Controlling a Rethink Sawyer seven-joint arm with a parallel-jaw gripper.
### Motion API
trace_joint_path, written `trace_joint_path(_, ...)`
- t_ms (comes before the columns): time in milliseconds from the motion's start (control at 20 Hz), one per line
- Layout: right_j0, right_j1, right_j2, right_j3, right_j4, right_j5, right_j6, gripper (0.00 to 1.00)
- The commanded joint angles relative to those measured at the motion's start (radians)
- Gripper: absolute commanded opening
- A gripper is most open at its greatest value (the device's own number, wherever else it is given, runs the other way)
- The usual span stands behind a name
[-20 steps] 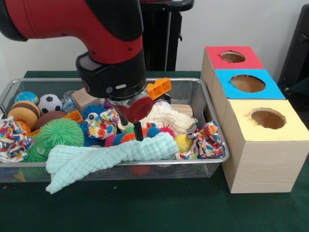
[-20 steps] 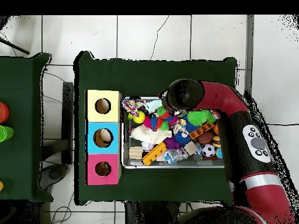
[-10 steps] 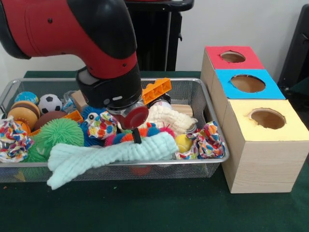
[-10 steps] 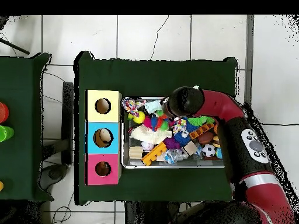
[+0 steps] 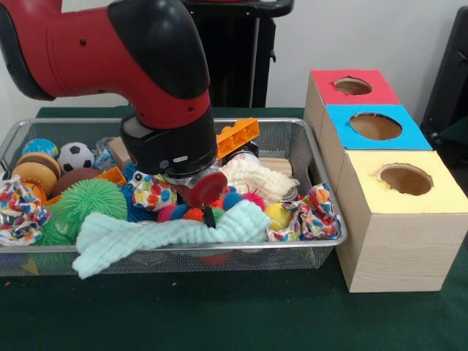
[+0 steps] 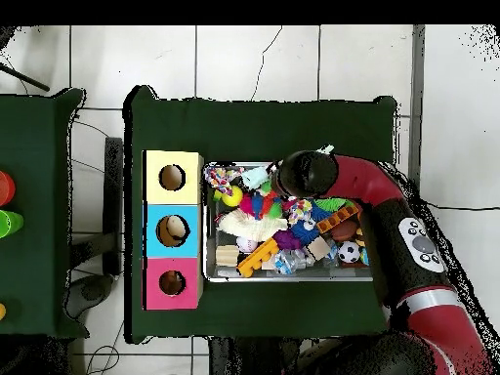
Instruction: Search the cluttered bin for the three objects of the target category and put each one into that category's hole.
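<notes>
Green-clothed bench (image 5: 241, 314) carrying a silver wire-mesh bin (image 5: 322, 186) crammed with toys. From the left in the front view: multicoloured knotted rag ball (image 5: 20, 212) at the bin's left end, small black-and-white soccer ball (image 5: 75, 156) behind it, green spiky rubber ball (image 5: 89, 201) further in. Pale mint knitted cloth (image 5: 168, 232) draped along the near rim, one end spilling over the front edge. Red and black arm lowered into the bin's middle, tool (image 5: 208, 212) dipped down to the mint cloth; impossible to tell how far apart its tips stand, only one dark tip showing. Orange plastic brick (image 5: 240, 134) behind the arm, cream woolly rope (image 5: 256, 178) just right of it, small yellow ball (image 5: 277, 216) near the front. Beside the bin on the right, three wooden boxes with round holes: yellow-topped box (image 5: 431, 186) nearest, blue-topped box (image 5: 409, 135) behind, red-topped box (image 5: 322, 82) farthest.
</notes>
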Motion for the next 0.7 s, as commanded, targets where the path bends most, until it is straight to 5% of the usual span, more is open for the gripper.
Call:
trace_joint_path(50, -0.024, 0.048, -0.009, 0.061, -0.032, -0.113, 0.213, 1.00)
trace_joint_path(400, -0.012, 0.027, -0.013, 0.057, -0.007, -0.079, 0.219, 1.00)
trace_joint_path(700, 0.051, -0.131, -0.040, 0.067, 0.064, 0.107, 0.285, 1.00)
